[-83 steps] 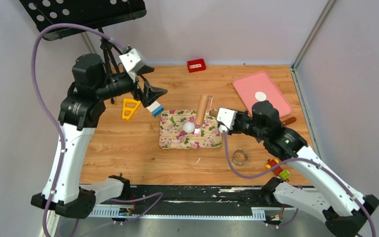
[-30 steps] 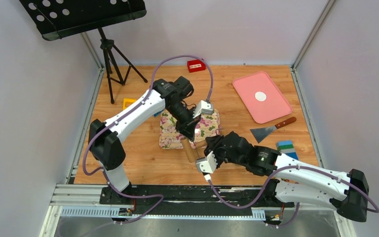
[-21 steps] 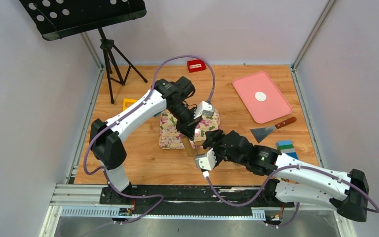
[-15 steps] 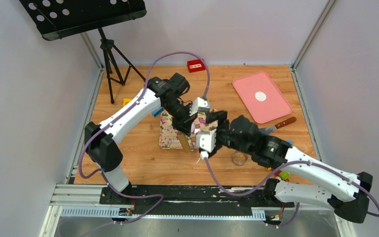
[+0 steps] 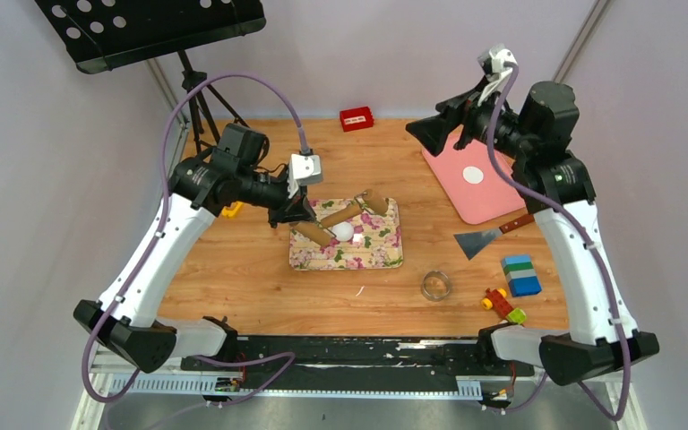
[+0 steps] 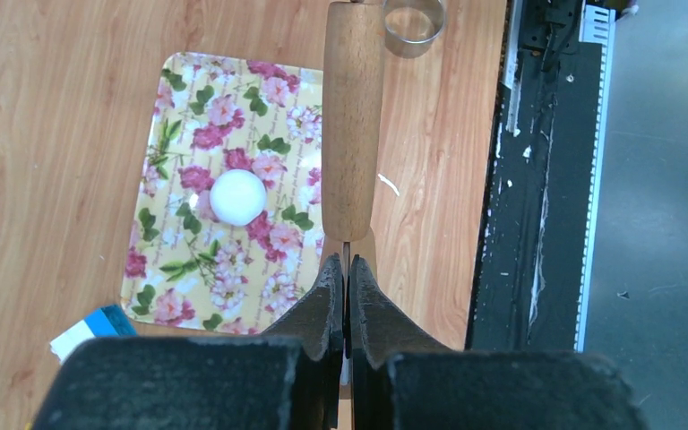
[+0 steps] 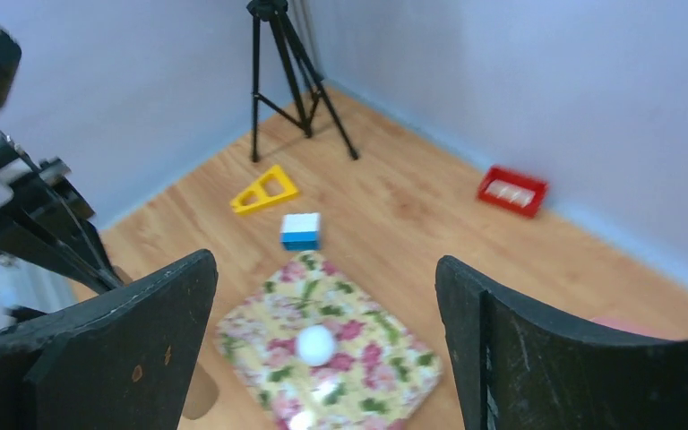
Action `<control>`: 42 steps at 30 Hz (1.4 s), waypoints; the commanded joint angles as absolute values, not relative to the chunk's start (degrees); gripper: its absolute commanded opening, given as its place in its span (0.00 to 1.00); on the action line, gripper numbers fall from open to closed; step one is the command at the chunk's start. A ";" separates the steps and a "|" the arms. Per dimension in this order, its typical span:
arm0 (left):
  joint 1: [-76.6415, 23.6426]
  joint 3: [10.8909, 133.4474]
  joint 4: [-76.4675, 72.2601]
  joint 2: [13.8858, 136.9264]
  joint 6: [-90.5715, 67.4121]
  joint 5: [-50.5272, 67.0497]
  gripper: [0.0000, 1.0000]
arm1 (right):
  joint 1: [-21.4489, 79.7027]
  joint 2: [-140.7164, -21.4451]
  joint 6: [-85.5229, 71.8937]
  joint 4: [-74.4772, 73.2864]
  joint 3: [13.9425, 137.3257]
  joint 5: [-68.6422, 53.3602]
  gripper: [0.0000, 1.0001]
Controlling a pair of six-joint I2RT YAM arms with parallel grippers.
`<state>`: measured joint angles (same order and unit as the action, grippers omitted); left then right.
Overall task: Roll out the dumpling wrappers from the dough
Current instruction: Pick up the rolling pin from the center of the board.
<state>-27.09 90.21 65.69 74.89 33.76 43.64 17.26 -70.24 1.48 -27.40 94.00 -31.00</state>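
A white ball of dough (image 5: pixel 344 231) (image 6: pixel 237 197) (image 7: pixel 315 344) rests on the floral mat (image 5: pixel 372 253) (image 6: pixel 188 107) (image 7: pixel 367 367). Beside it a wooden rolling pin (image 5: pixel 333 218) (image 6: pixel 354 116) is held slanted over the mat's far half. My left gripper (image 5: pixel 298 215) (image 6: pixel 347 264) is shut, with the pin's thin metal frame clamped between its tips. My right gripper (image 5: pixel 439 125) (image 7: pixel 324 264) hangs high over the back right, wide open and empty. One round dumpling wrapper (image 5: pixel 473 175) lies on the pink tray (image 5: pixel 497 195).
A metal ring cutter (image 5: pixel 435 285) (image 6: pixel 414 16) and a scraper (image 5: pixel 493 235) lie right of the mat, with coloured blocks (image 5: pixel 521 273) beyond. A white-and-blue block (image 7: pixel 301 230) (image 6: pixel 90 330), a yellow triangle (image 5: pixel 231 209) (image 7: pixel 264 190), a red box (image 5: pixel 356 117) (image 7: pixel 511 191) and a tripod (image 7: pixel 291 63) stand at the back.
My right arm has let go, lifted away from the mat to the back right, and its jaws have opened wide. The left arm has drawn back left, and the pin is held slanted beside the dough.
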 commanded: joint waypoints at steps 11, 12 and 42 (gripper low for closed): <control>-23.42 86.52 57.41 71.67 28.62 52.24 0.00 | 10.96 -72.03 -28.41 -13.87 84.72 -47.50 0.93; -23.27 86.56 57.47 71.76 28.57 52.62 0.00 | 10.96 -72.13 -28.80 -12.93 84.15 -48.40 0.93; -20.09 80.00 49.47 71.00 20.54 57.98 0.00 | 24.80 -68.49 -5.83 5.17 66.79 -61.66 0.99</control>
